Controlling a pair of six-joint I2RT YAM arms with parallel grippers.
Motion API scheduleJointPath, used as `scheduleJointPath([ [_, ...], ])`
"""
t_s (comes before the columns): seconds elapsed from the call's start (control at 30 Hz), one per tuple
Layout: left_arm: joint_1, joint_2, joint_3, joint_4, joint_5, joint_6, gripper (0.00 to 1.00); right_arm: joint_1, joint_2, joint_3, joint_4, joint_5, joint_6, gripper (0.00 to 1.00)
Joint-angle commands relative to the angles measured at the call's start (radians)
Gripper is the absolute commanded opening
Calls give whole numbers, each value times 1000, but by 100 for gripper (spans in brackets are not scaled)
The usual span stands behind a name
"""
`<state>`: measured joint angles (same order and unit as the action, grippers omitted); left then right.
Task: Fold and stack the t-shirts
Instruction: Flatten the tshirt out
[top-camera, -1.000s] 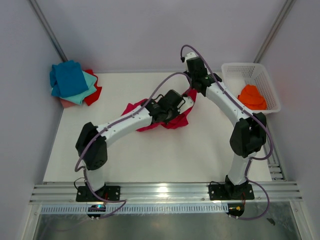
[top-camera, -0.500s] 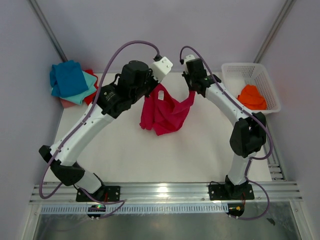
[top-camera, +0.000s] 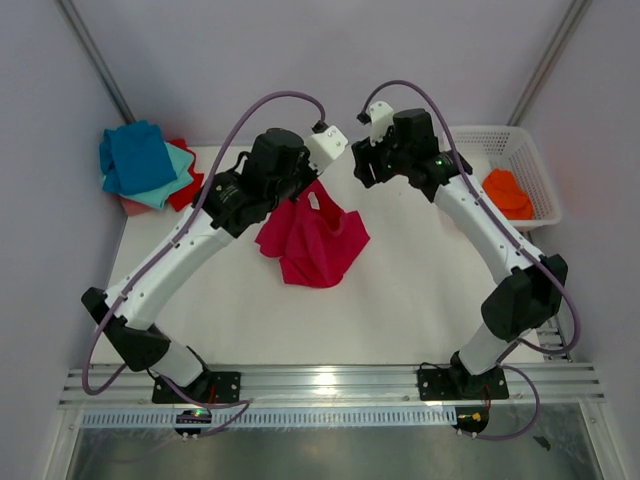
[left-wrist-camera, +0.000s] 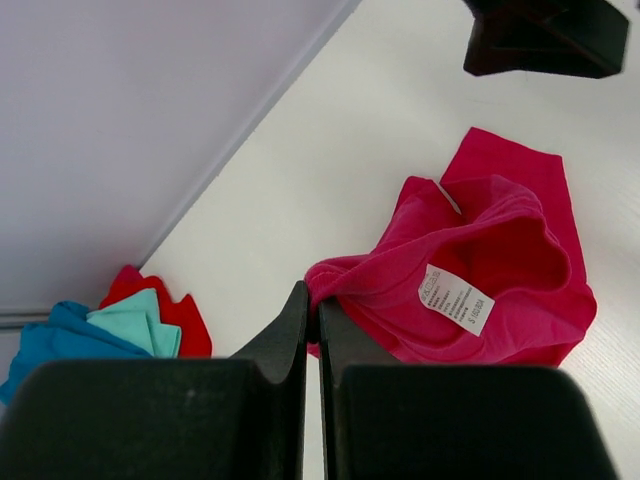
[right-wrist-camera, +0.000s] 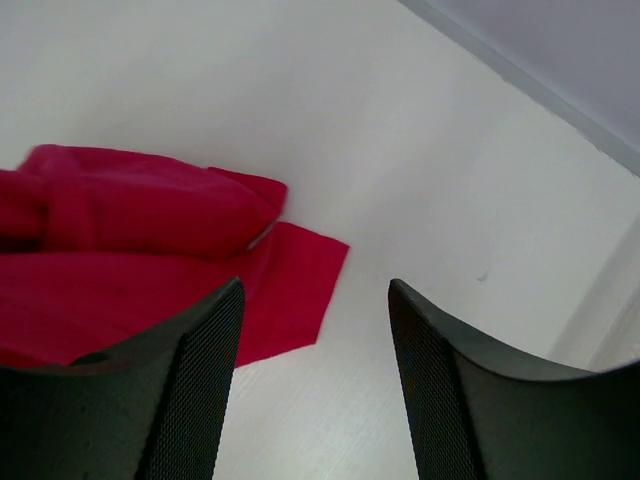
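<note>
my left gripper (left-wrist-camera: 313, 305) is pressed tight on a bunched edge of the crimson shirt (top-camera: 315, 245), holding it up over the middle of the table (top-camera: 420, 300), toward the far edge. the cloth hangs from that pinch and trails toward the near edge, its lower part resting on the table. my right gripper (right-wrist-camera: 315, 290) is spread wide with nothing in it, hovering just off the shirt's far right side. so the right arm is the free one and the nearer one. a flat corner (right-wrist-camera: 300, 270) lies below and to its left, and i judge that's the spot to catch. the folded pile (top-camera: 145, 165) waits in the far left corner.
</note>
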<state>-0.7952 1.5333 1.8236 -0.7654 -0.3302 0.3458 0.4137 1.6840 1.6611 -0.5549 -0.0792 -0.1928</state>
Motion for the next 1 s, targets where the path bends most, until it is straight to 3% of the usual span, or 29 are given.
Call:
scheduleJointPath([
  [0.0, 16, -4, -6, 74, 11, -5, 0, -1, -102, -4, 6, -351, 9, 64],
  [0.4, 17, 48, -35, 101, 72, -53, 0, 0, -90, -26, -46, -767, -50, 66],
  [0.67, 17, 51, -47, 104, 69, -53, 0, -1, -96, -17, -68, -890, -86, 66],
  [0.97, 17, 51, -18, 90, 112, -82, 0, -1, -86, -46, 4, -883, -31, 66],
])
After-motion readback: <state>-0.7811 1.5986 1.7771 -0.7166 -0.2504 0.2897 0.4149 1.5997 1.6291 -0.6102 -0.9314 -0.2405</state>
